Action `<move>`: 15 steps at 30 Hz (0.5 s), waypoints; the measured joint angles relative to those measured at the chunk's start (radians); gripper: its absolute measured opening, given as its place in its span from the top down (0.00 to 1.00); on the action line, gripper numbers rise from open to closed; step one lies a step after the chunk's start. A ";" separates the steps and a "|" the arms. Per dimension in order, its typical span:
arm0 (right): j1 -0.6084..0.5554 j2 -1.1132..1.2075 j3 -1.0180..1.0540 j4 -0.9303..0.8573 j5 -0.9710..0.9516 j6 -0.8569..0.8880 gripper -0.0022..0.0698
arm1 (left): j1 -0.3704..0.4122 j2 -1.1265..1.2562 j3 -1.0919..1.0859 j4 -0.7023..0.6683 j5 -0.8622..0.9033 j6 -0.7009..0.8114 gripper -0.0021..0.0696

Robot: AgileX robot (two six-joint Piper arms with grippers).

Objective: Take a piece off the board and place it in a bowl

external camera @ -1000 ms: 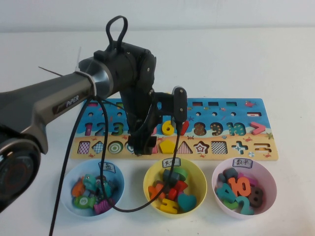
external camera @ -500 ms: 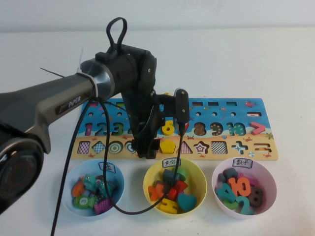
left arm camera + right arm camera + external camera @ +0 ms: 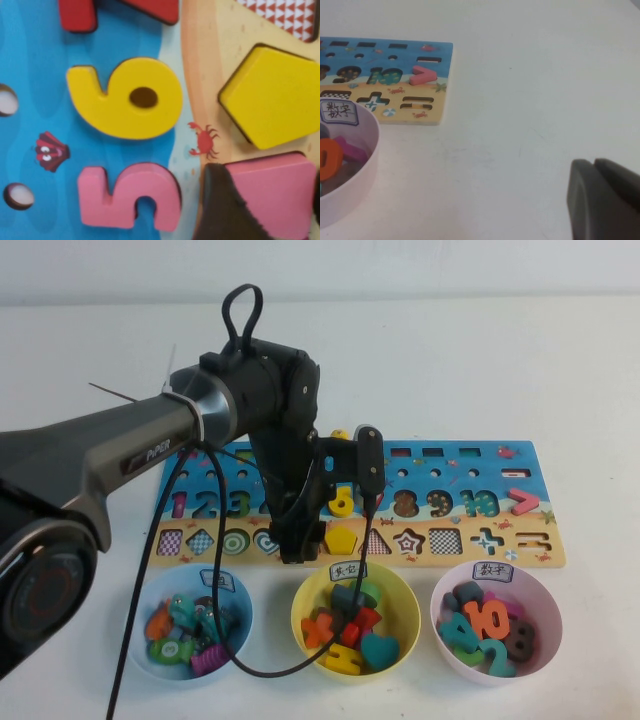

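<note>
My left gripper (image 3: 291,552) is down on the puzzle board (image 3: 520,540), jaws part-open around the pink trapezoid block (image 3: 272,192), not yet lifted. The yellow bowl (image 3: 400,655) waits at 6 o'clock. My right gripper (image 3: 602,202) is parked above the bench, jaws closed.
</note>
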 joint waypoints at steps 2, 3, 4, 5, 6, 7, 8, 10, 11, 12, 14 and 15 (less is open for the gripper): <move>0.000 0.000 0.000 0.000 0.000 0.000 0.99 | 0.000 0.000 0.000 0.000 0.000 0.000 0.58; 0.000 0.000 0.000 0.000 0.000 0.000 0.99 | 0.000 0.000 0.000 0.000 0.000 0.000 0.58; 0.000 0.000 0.000 0.000 0.000 0.000 0.99 | 0.000 0.000 0.000 0.000 0.000 0.000 0.58; 0.000 0.000 0.000 0.000 0.000 0.000 0.99 | 0.000 0.000 0.000 0.001 0.000 0.000 0.58; 0.000 0.000 0.000 0.000 0.000 0.000 0.99 | 0.000 0.000 0.000 0.004 0.000 0.000 0.58; 0.000 0.000 0.000 0.000 0.000 0.000 0.99 | 0.000 0.000 0.000 0.005 0.000 0.000 0.58; 0.000 0.000 0.000 0.000 0.000 0.000 0.99 | 0.000 0.000 0.000 0.009 0.000 0.000 0.58; 0.000 0.000 0.000 0.000 0.000 0.000 0.99 | 0.000 0.000 0.000 0.013 0.000 0.000 0.58; 0.000 0.000 0.000 0.000 0.000 0.000 0.99 | 0.000 0.000 0.000 0.013 0.000 0.000 0.58; 0.000 0.000 0.000 0.000 0.000 0.000 0.99 | 0.000 0.000 0.000 0.015 0.000 0.000 0.58; 0.000 0.000 0.000 0.000 0.000 0.000 0.99 | 0.000 -0.002 0.000 0.017 0.002 0.000 0.58; 0.000 0.000 0.000 0.000 0.000 0.000 0.99 | 0.000 -0.003 0.000 0.019 0.002 0.000 0.58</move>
